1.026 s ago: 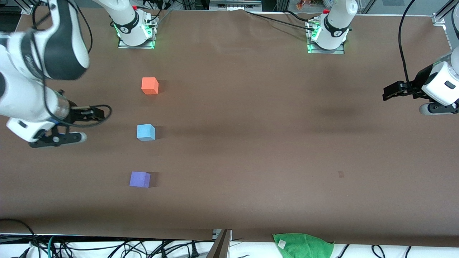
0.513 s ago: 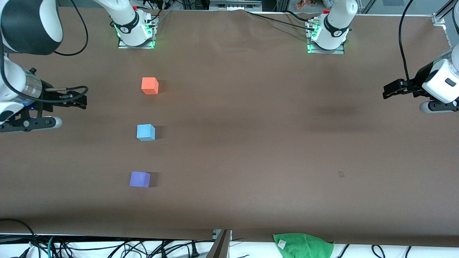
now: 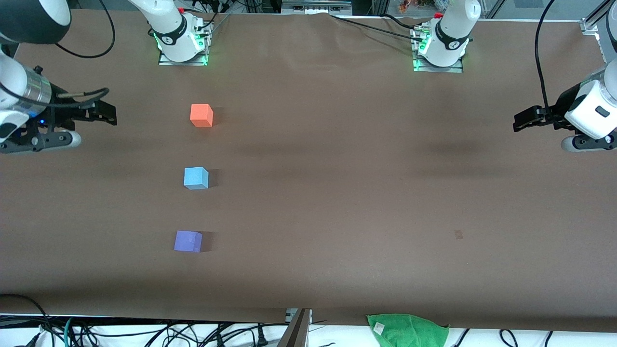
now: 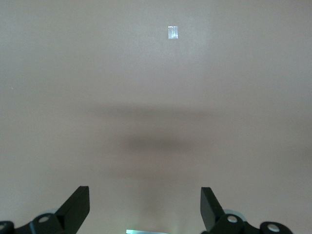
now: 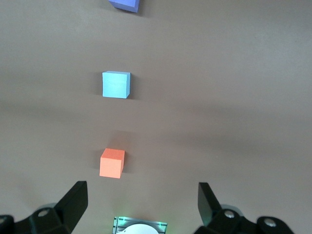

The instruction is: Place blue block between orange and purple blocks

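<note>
We find the blue block (image 3: 195, 178) on the worktop (image 3: 337, 193), left of frame centre, already between orange block (image 3: 201, 115) above and purple block (image 3: 188, 241) below. Right end effector (image 3: 99, 115), upper left, and waiting left end effector (image 3: 523, 120), upper right, are both wide open, empty. Risk: any needless regrasp could disturb the alignment.

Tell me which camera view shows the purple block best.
The front view: the whole purple block sits in plain sight, nearer the camera than the blue block and the orange block. The right wrist view catches only a cropped corner of it at the frame edge. The left wrist view shows only bare table.
</note>
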{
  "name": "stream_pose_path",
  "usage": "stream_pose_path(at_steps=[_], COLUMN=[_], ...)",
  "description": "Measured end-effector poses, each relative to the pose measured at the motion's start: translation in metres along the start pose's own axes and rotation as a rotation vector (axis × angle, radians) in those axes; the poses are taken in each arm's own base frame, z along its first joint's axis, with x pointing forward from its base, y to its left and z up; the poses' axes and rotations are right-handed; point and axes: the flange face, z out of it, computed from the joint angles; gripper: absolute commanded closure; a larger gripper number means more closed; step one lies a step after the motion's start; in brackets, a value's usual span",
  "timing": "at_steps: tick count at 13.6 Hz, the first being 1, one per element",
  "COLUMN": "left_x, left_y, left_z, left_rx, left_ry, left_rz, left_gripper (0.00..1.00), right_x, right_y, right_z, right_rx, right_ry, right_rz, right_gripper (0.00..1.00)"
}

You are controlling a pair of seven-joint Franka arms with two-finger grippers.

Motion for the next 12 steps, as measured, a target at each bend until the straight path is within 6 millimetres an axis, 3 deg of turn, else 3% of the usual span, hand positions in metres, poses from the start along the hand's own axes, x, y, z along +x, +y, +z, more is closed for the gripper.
stream_pose_path(at_steps=[4,12], left_x=[-0.002,-0.002], left_y=[0.0,-0.001], left_z=[-0.002,-0.002], left_rx=[0.0,0.0], left_ry=[0.004,0.005], left_rz=[0.0,-0.001], left_gripper=[0.0,0.0], right_x=[-0.03,-0.031], right_y=[0.034,0.035], right_z=[-0.036,-0.017], right_rx=[-0.006,-0.004], right_ry=[0.1,0.058], right_rz=[0.065,0.005], right_gripper=[0.0,0.0])
